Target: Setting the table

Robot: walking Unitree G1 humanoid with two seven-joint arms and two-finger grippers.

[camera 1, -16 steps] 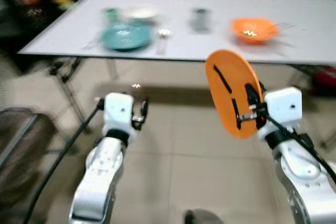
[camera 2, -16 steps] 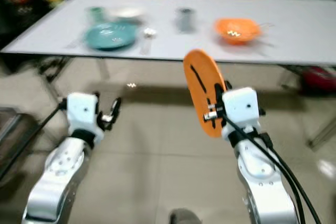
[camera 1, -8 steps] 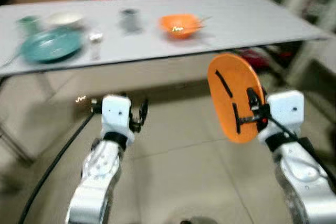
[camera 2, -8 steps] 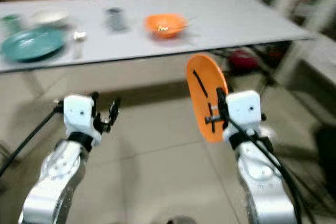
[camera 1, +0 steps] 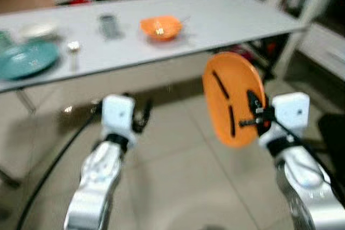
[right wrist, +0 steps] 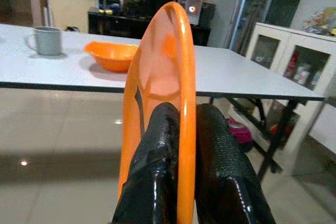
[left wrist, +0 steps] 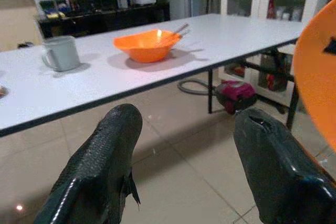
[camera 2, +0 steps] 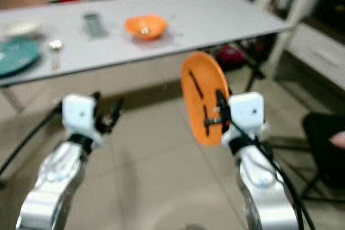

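Right wrist view, round flat orange plate (right wrist: 157, 77) held upright, pinched by right gripper (right wrist: 184, 129), left gripper (left wrist: 184, 145) spread, nothing held, long white table (camera 1: 226, 17) ahead.

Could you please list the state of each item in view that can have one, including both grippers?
orange plate: held on edge, off the table, clamped at its rim.
right gripper: shut on the orange plate.
left gripper: open, holding nothing.
orange bowl: upright on the table, a utensil resting in it.
grey mug: upright on the table.
teal plate: flat on the table.
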